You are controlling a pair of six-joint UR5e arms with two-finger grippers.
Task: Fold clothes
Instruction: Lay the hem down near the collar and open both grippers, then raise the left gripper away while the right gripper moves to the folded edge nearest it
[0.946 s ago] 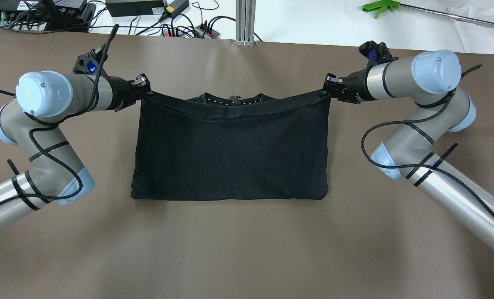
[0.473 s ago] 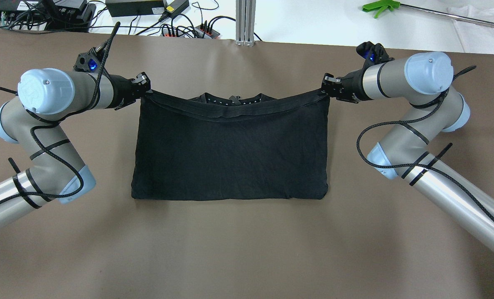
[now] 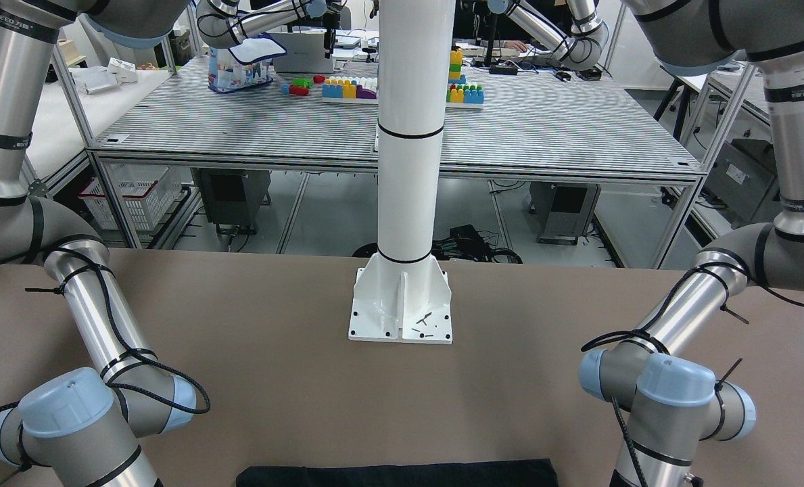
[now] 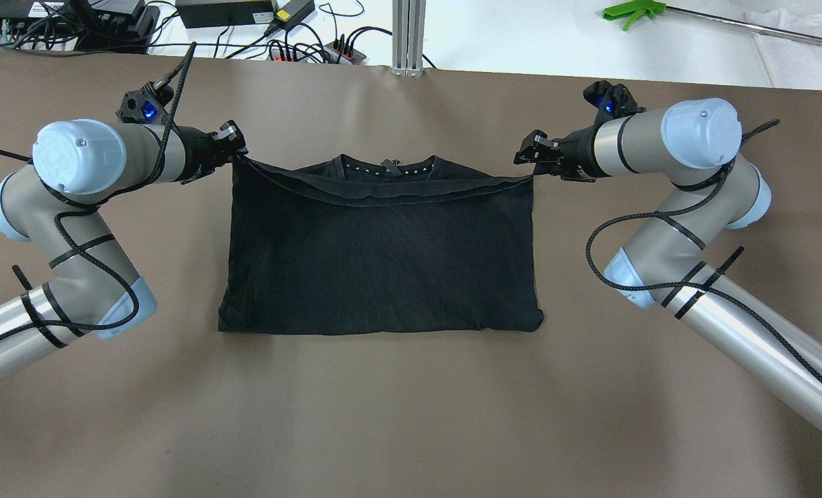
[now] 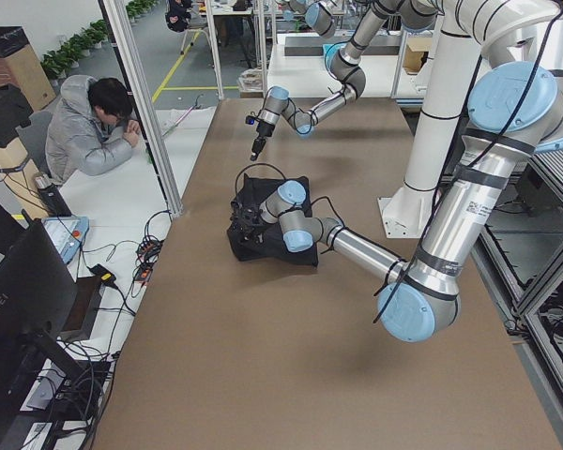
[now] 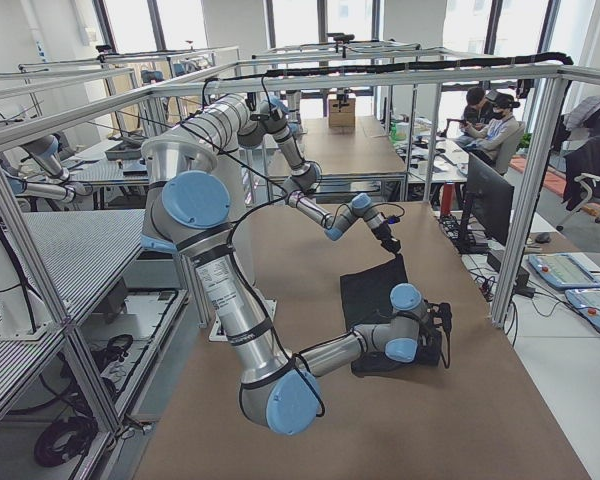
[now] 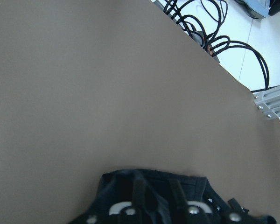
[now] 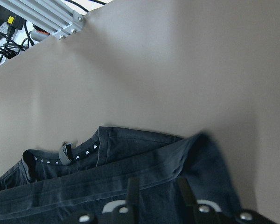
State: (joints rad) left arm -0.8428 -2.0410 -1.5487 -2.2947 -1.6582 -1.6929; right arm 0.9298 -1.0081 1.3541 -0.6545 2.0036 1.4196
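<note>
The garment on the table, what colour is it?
The garment is plain black; overhead view shows it best.

Front-facing view: the bottom edge is cutting the black shirt (image 3: 395, 475) down to a thin strip. Both arms are running off that edge short of their grippers. The top edge is cropping the white post (image 3: 408, 135).

Overhead: the folded-over top layer is hiding the layer beneath, with only the neckline (image 4: 386, 166) peeking out on the far side. The left gripper (image 4: 240, 153) and right gripper (image 4: 525, 160) are showing dark against the dark hem, so the jaw gap is not reading.

Left wrist view: the left fingers (image 7: 140, 196) are running off the bottom edge with fabric bunching around them; grip unclear.

Right wrist view: the right fingers (image 8: 133, 191) are likewise cropped, and the shirt is running out left and below.

Side views: both grippers are showing too small to judge.
</note>
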